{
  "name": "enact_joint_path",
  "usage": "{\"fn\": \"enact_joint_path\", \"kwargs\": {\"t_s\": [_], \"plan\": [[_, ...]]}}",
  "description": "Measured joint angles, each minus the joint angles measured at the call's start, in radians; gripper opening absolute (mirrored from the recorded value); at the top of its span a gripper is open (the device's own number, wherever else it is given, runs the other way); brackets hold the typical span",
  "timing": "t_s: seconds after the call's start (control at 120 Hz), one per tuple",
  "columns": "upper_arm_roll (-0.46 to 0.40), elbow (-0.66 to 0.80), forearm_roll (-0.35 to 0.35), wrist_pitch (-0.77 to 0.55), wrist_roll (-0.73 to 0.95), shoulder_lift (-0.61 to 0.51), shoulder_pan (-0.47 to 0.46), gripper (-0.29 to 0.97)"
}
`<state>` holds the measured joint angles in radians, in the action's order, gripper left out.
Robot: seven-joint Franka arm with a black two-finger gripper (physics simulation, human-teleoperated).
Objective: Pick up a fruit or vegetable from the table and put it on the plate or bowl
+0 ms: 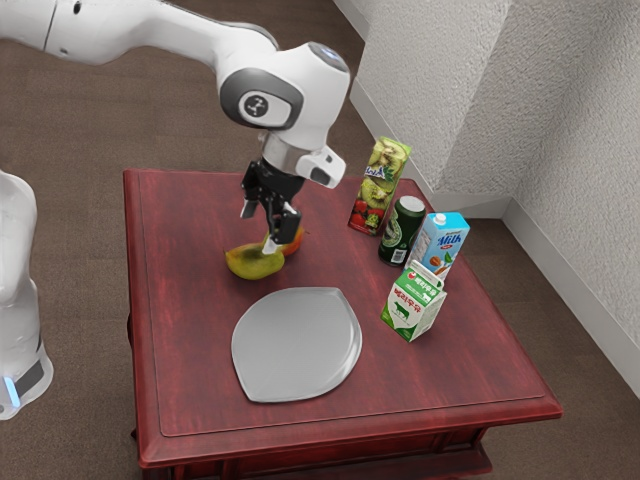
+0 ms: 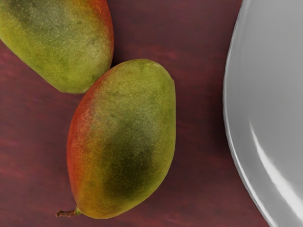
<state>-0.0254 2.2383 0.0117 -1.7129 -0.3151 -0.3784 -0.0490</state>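
Spread and empty, the claw (image 1: 258,232) is held above the mango (image 2: 123,142) just beside the plate (image 1: 300,345), apparently chosen for a short carry.

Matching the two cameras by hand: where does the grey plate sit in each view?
Exterior view: the plate lies on the table, nearer the camera than the mangoes.
Wrist view: the plate's rim curves beside the whole mango, bare table between.
Shared landmark: the pair of mangoes.
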Motion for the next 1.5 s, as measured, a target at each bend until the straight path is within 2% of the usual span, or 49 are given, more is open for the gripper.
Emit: {"fn": "enact_joint_path", "kwargs": {"t_s": [0.283,0.433,0.708,0.9,1.267,1.5], "plan": [[0.016,0.027,0.006,-0.05,0.062,-0.012,-0.023,0.68],[0.018,0.098,-0.013,-0.087,0.1,-0.044,-0.052,0.68],[0.039,0.129,-0.017,-0.122,0.149,-0.065,-0.024,0.68],[0.047,0.136,0.008,-0.144,0.175,-0.063,0.011,0.68],[0.049,0.135,0.006,-0.221,0.219,-0.016,0.014,0.68],[0.05,0.14,0.003,-0.234,0.236,-0.025,0.011,0.68]]}}
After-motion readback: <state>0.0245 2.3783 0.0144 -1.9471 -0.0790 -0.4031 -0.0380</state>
